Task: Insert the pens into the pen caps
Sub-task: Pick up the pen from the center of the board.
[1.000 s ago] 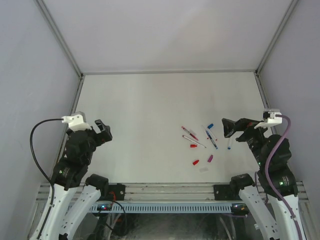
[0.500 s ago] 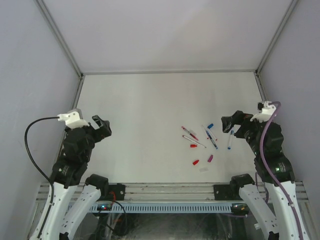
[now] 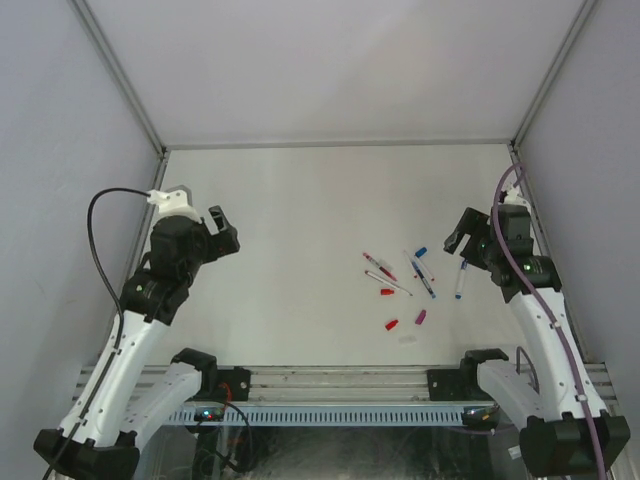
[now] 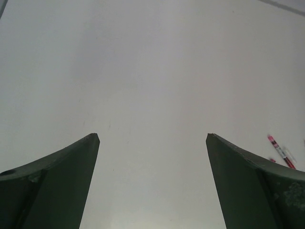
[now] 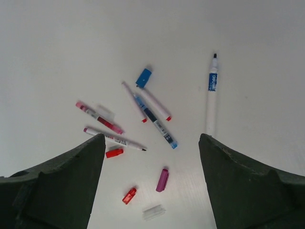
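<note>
Several pens lie in a loose cluster right of centre on the white table: a red pen point(image 3: 379, 265) point(image 5: 99, 117), a white pen point(image 5: 114, 139), a blue pen point(image 3: 424, 278) point(image 5: 155, 120) and a blue-labelled pen point(image 3: 460, 280) point(image 5: 211, 95). Around them lie a blue cap point(image 3: 421, 252) point(image 5: 143, 77), two red caps point(image 5: 114, 152) point(image 5: 129, 195), a magenta cap point(image 3: 420, 317) point(image 5: 162, 180) and a clear cap point(image 5: 153, 212). My right gripper point(image 3: 457, 232) point(image 5: 151, 138) is open and empty above the cluster's right side. My left gripper point(image 3: 222, 232) point(image 4: 152, 136) is open and empty, far left of the pens.
The table point(image 3: 300, 200) is enclosed by grey walls at the back and both sides. One red pen point(image 4: 281, 150) shows at the right edge of the left wrist view. Both arm bases stand at the near edge.
Both arms have reached farther over the table. The right gripper moved down and forward. The left gripper moved forward and right.
</note>
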Tool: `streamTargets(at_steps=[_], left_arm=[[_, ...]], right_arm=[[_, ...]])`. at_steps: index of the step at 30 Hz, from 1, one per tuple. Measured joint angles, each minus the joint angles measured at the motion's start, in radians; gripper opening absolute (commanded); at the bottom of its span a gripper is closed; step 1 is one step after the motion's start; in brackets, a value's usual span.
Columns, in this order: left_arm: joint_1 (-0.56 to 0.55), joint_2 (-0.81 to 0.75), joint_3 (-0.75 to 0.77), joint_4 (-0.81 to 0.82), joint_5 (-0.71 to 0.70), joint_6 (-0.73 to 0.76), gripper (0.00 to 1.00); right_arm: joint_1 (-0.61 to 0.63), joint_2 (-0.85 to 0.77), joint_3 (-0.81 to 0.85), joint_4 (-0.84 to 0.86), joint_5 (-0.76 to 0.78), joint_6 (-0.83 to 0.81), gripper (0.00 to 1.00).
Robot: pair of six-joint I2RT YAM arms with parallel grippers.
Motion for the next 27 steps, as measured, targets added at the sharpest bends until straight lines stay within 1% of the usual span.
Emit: streamTargets(at_steps=[9, 13, 17, 23, 27], left_arm=[[0.001, 0.088, 0.011, -0.061, 0.096, 0.078, 0.98], [0.001, 0.102, 0.011, -0.090, 0.121, 0.107, 0.96], [0.001, 0.103, 0.007, -0.094, 0.140, 0.109, 0.94], [0.002, 0.106, -0.003, -0.098, 0.174, 0.109, 0.94], [0.002, 0.106, -0.003, -0.098, 0.172, 0.109, 0.93]], right_arm=[[-0.167, 0.150, -0.055, 0.083, -0.090, 0.031, 0.68], [-0.229, 0.230, -0.085, 0.121, -0.112, 0.032, 0.65], [-0.241, 0.311, -0.088, 0.155, -0.095, 0.029, 0.61], [-0.248, 0.449, -0.088, 0.211, -0.063, 0.022, 0.58], [-0.253, 0.537, -0.088, 0.240, -0.056, 0.021, 0.52]])
